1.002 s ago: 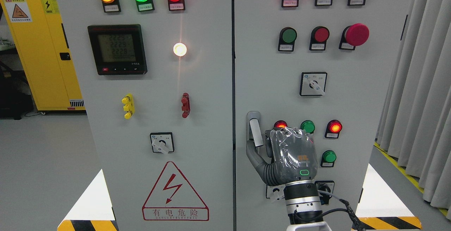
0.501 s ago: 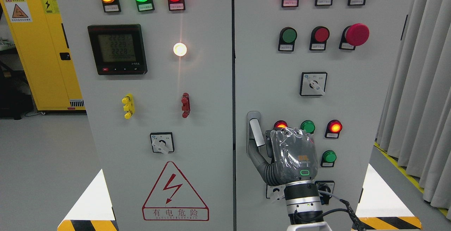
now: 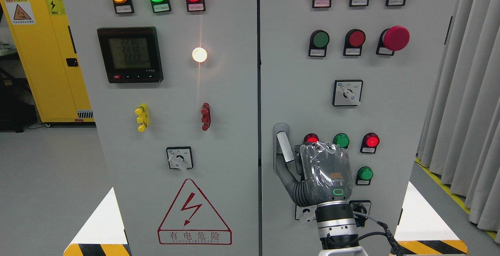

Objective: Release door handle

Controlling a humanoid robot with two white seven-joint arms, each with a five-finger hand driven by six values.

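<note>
Fingers (image 3: 284,174) of the right hand (image 3: 326,174): mostly hidden behind its plastic-wrapped back; the one grey digit that shows reaches left and up to the lower end of the door handle (image 3: 284,146) and touches it there. Whether the hand clasps the handle cannot be told. The handle, a silver lever in a grey recess, hangs tilted, its lower end swung out to the right, at the left edge of the right-hand cabinet door (image 3: 390,111), just left of a row of red and green indicator lamps (image 3: 341,140). The right arm enters from the bottom edge, right of the middle. On the left-hand door (image 3: 226,131), a digital meter (image 3: 130,55) and a red warning triangle (image 3: 194,213).
</note>
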